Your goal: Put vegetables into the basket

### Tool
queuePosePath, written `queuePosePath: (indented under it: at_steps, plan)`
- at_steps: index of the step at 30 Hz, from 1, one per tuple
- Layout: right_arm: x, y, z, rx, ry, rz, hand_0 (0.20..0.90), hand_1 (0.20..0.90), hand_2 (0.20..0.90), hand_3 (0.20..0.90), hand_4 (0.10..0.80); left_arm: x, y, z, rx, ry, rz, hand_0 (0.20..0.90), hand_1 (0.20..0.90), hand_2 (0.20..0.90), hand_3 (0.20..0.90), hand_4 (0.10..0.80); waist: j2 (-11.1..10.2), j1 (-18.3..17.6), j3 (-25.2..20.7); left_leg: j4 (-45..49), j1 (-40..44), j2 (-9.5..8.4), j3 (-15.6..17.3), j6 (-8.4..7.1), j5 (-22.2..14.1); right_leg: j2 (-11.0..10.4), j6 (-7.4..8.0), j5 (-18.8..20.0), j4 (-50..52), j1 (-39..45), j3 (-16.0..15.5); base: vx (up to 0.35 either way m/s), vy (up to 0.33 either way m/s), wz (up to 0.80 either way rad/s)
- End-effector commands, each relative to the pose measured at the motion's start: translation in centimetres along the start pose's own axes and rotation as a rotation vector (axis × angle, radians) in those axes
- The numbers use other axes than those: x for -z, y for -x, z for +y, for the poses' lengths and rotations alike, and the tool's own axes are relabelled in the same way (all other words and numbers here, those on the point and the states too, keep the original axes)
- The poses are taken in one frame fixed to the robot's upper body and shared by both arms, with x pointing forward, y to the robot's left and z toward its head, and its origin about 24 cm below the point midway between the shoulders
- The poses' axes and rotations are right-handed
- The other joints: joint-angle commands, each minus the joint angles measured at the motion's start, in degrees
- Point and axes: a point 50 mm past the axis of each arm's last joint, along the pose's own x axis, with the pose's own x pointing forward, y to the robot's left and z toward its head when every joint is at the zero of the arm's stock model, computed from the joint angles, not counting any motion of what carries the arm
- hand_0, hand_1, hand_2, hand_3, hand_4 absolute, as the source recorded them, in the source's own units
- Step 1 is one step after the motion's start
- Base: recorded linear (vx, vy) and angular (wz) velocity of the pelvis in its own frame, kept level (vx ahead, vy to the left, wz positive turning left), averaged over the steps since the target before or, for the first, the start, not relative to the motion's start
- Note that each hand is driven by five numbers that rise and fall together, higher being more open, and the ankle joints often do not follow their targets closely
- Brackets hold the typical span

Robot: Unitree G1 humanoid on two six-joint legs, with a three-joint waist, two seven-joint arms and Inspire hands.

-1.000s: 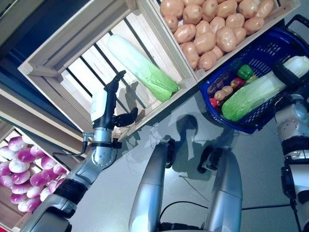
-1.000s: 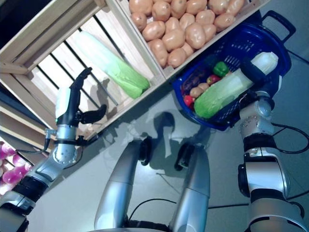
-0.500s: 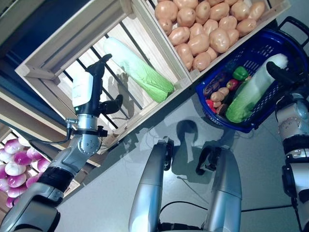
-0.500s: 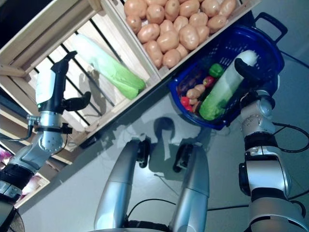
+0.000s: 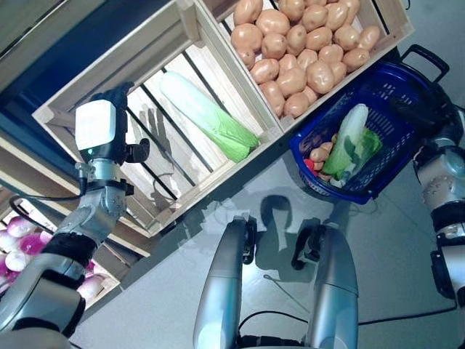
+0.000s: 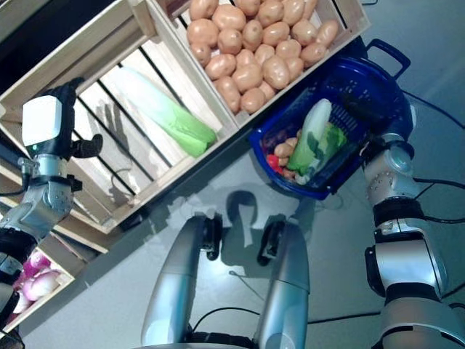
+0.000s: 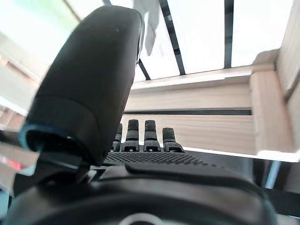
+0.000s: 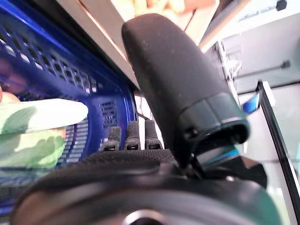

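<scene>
The blue basket (image 5: 396,78) stands on the floor at the right of the stand. A long pale-green cabbage (image 5: 351,142) lies in it, on small brown and red vegetables (image 5: 317,155). My right hand (image 5: 429,113) is above the basket's right rim, with straight fingers (image 8: 129,136) and nothing in it. The cabbage also shows in the right wrist view (image 8: 42,126). My left hand (image 5: 102,127) is open inside a slatted wooden crate (image 5: 182,182). It is to the left of a second long cabbage (image 5: 207,116) and apart from it. Its fingers (image 7: 145,136) are straight.
The wooden stand's tilted crates (image 5: 218,43) run across the back, above the basket. A lower shelf (image 5: 123,240) juts out at the left. Grey floor (image 5: 407,247) lies in front of the stand.
My right hand has let go of the long cabbage, which now lies in the basket. My left hand has moved left in the crate, away from the other cabbage. The camera has shifted.
</scene>
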Motion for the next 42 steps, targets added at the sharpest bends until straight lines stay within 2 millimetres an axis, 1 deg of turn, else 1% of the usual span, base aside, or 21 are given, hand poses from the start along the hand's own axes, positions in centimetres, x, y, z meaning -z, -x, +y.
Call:
queuePosePath:
  at_steps: [1, 4, 6, 9, 14, 18, 22, 30, 36, 38, 42]
  plan:
    - [-4.6, 0.1, 3.3, -0.182, -0.055, -0.226, 0.900, 0.900, 0.900, 0.900, 0.800, 1.6, -3.3, 5.8, -0.230, -0.160, 0.040, 0.900, 0.900, 0.900, 0.900, 0.800, -2.19, -0.56, -1.32, -8.37, 10.07, 0.09, 4.94, 1.59, -1.18, 2.31, -2.39, 1.37, -5.13, 7.99, 1.27, -0.006, 0.073, -0.09]
    - [-4.0, 0.7, 4.1, -0.257, -0.007, -0.231, 0.900, 0.900, 0.900, 0.900, 0.800, 1.8, -3.8, 6.7, -0.272, -0.260, 0.026, 0.900, 0.900, 0.900, 0.900, 0.800, -2.61, -1.53, -1.14, -9.19, 10.11, 0.50, 5.50, 1.44, -1.10, 2.57, -2.16, 1.69, -5.88, 7.76, 1.60, -0.014, 0.076, -0.08]
    - [-3.4, 1.0, 4.2, -0.288, 0.027, -0.216, 0.900, 0.900, 0.900, 0.900, 0.800, 1.8, -4.2, 7.3, -0.292, -0.305, 0.005, 0.900, 0.900, 0.900, 0.900, 0.800, -2.79, -2.14, -0.99, -9.05, 9.80, 0.90, 5.84, 1.35, -1.28, 2.80, -2.05, 1.69, -5.80, 7.30, 1.92, -0.009, 0.068, -0.03]
    - [-2.8, 1.2, 3.5, -0.300, 0.051, -0.189, 0.900, 0.900, 0.900, 0.900, 0.800, 1.2, -5.1, 8.2, -0.304, -0.367, -0.037, 0.900, 0.900, 0.900, 0.900, 0.800, -3.00, -2.87, -0.60, -8.33, 8.72, 1.34, 6.19, 1.42, -1.87, 3.07, -1.96, 1.44, -5.30, 6.07, 2.31, -0.009, 0.062, -0.06]
    - [-2.5, 1.3, 1.8, -0.280, 0.045, -0.159, 0.900, 0.900, 0.900, 0.900, 0.800, 0.4, -6.2, 9.4, -0.331, -0.431, -0.088, 0.900, 0.900, 0.900, 0.900, 0.800, -3.13, -3.81, -0.35, -7.04, 5.20, 2.02, 6.42, 1.21, -2.52, 3.39, -1.64, 1.33, -4.55, 2.55, 2.53, -0.014, 0.052, -0.07]
    - [-2.5, 1.5, 1.4, -0.286, 0.048, -0.154, 0.900, 0.900, 0.900, 0.900, 0.800, 0.2, -6.5, 9.9, -0.333, -0.477, -0.093, 0.900, 0.900, 0.900, 0.900, 0.800, -3.10, -4.15, -0.35, -6.20, 2.55, 2.40, 6.48, 0.92, -2.80, 3.77, -1.32, 1.44, -4.16, -0.05, 2.75, -0.019, 0.040, -0.10]
    - [-3.3, 1.4, 1.3, -0.289, 0.049, -0.176, 0.900, 0.900, 0.900, 0.900, 0.800, 0.7, -6.9, 10.3, -0.303, -0.506, -0.043, 0.900, 0.900, 0.900, 0.900, 0.800, -2.93, -4.30, -0.35, -4.10, -0.53, 2.73, 6.40, 0.84, -3.64, 3.88, -1.29, 0.87, -2.58, -3.07, 3.11, -0.030, 0.031, -0.05]
    - [-4.1, 1.4, 1.3, -0.287, 0.028, -0.206, 0.900, 0.900, 0.900, 0.900, 0.800, 2.1, -6.8, 9.6, -0.195, -0.557, 0.053, 0.900, 0.900, 0.900, 0.900, 0.800, -2.96, -4.33, -0.35, -2.14, -3.40, 3.10, 6.04, 0.30, -4.53, 3.88, -1.18, 0.15, -1.25, -5.65, 3.24, -0.005, -0.001, -0.02]
    - [-4.4, 1.5, 0.9, -0.274, 0.014, -0.210, 0.900, 0.900, 0.900, 0.900, 0.800, 3.7, -6.3, 9.2, -0.093, -0.583, 0.163, 0.900, 0.900, 0.900, 0.900, 0.800, -2.94, -4.39, -0.35, -1.50, -4.93, 3.04, 5.78, 0.17, -4.84, 3.82, -1.06, -0.01, -0.73, -7.15, 3.37, 0.000, 0.000, 0.00]
    - [-4.4, 1.5, 0.7, -0.272, 0.004, -0.212, 0.900, 0.900, 0.900, 0.900, 0.800, 4.3, -6.1, 8.8, -0.028, -0.592, 0.203, 0.900, 0.900, 0.900, 0.900, 0.800, -2.89, -4.36, -0.35, -1.09, -5.51, 3.14, 5.77, 0.20, -5.02, 3.77, -1.03, -0.06, -0.49, -7.67, 3.37, 0.000, 0.000, 0.00]
    - [-4.5, 1.5, 0.9, -0.277, 0.010, -0.216, 0.900, 0.900, 0.900, 0.900, 0.800, 4.2, -6.1, 8.3, 0.058, -0.590, 0.203, 0.900, 0.900, 0.900, 0.900, 0.800, -2.85, -4.36, -0.35, -0.51, -6.18, 3.23, 5.73, 0.15, -5.26, 3.64, -1.02, -0.21, -0.11, -8.24, 3.46, 0.000, 0.000, 0.00]
